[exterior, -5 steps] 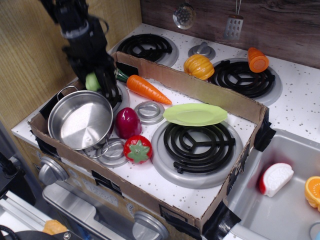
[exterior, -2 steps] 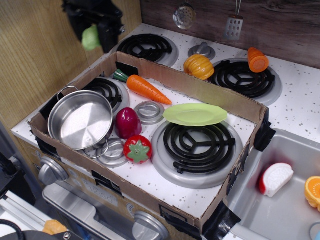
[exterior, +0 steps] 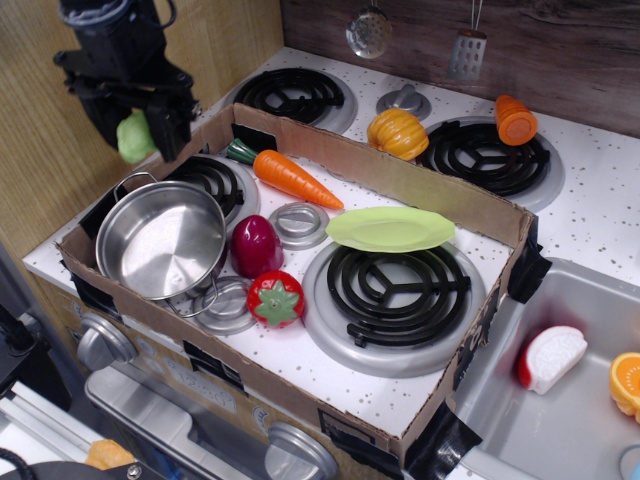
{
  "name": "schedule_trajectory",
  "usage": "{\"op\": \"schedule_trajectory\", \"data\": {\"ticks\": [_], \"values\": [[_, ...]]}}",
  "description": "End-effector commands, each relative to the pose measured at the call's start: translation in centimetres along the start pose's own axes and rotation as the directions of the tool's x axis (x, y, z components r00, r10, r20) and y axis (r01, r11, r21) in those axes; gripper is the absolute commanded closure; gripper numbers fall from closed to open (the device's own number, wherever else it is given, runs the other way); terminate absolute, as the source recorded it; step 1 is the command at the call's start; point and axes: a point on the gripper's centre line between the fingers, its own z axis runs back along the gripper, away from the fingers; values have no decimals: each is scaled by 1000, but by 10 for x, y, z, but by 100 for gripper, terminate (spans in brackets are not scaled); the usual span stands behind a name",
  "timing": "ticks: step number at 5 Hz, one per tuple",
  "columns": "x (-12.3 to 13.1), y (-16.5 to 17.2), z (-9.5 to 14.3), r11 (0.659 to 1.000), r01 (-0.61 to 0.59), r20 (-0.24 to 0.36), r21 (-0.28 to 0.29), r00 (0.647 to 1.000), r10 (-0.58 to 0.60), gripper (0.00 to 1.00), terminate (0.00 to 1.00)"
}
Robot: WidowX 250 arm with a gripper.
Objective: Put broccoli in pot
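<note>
My black gripper (exterior: 135, 130) hangs at the upper left, shut on the pale-green broccoli (exterior: 134, 138), holding it in the air above and behind the far left rim of the pot. The shiny steel pot (exterior: 160, 238) with wire loop handles stands empty at the left end of the cardboard box (exterior: 400, 180), on the stove's front left burner. The broccoli is partly hidden between the fingers.
Inside the box lie a carrot (exterior: 288, 176), a dark red vegetable (exterior: 256, 244), a tomato (exterior: 276, 298) and a lime-green plate (exterior: 390, 229) by a front burner (exterior: 398, 286). A pumpkin (exterior: 397, 133) and an orange piece (exterior: 515, 119) sit behind. A sink (exterior: 560, 400) is at right.
The gripper lifted the broccoli up from beside the carrot, then moved left and down toward the pot, still holding it.
</note>
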Motion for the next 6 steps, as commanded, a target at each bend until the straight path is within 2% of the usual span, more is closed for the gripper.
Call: {"op": "schedule_trajectory", "data": {"ticks": [1,2,3,6], "values": [[-16,-1,-16,987,-115,33,-116,992,119,0,0],[-15,-6,-24,978,-161,36,-135,985,167,0,0],[-13,-6,-20,981,-140,18,-135,989,144,0,0],[-13,-6,-20,981,-140,18,-135,989,144,0,0]]}}
